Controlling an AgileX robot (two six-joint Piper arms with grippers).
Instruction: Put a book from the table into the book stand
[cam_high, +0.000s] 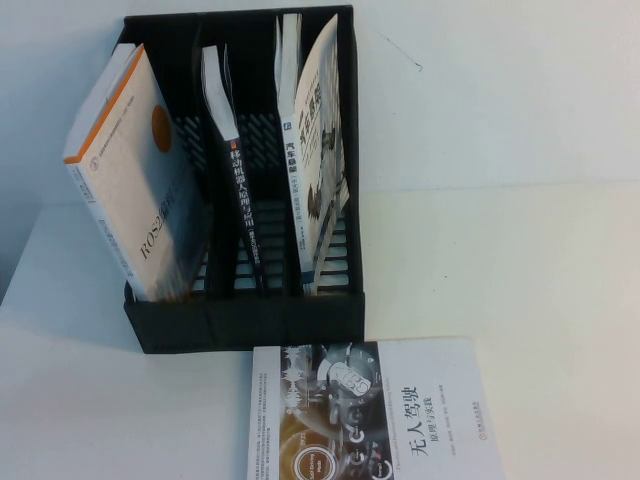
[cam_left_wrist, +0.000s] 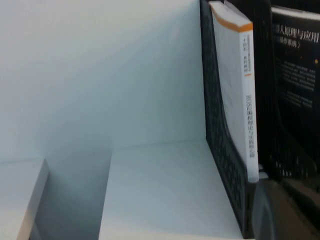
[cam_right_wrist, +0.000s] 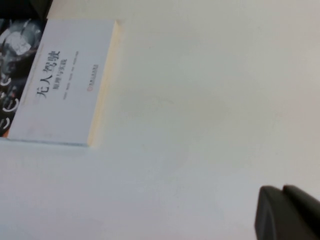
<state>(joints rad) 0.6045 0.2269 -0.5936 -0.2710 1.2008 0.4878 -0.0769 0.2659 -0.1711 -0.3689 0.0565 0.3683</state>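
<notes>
Well, the book (cam_high: 322, 150) looks like it is already in the book stand (cam_high: 250, 320), in the slot on the robot's right, so I think the job is almost done. The good thing to do now is to move both arms slowly and keep them away from the stand, because a bump could tip the book over. The book is white with big black letters and grey pictures of car parts. It stands up but leans, its cover bends a bit, and its pages fan open at the top. A thick white book with an orange stripe (cam_high: 140, 170) leans in the left slot and a dark book (cam_high: 240, 200) is in the middle one. Another book with a dark picture (cam_high: 370, 410) lies flat on the table (cam_high: 520, 250) in front of the stand. The left gripper (cam_left_wrist: 287, 212) is back from the stand, in front of it. The right gripper (cam_right_wrist: 287, 212) is over bare table, away from the flat book. I cannot tell if either one is open or closed, and I see nothing in them.
</notes>
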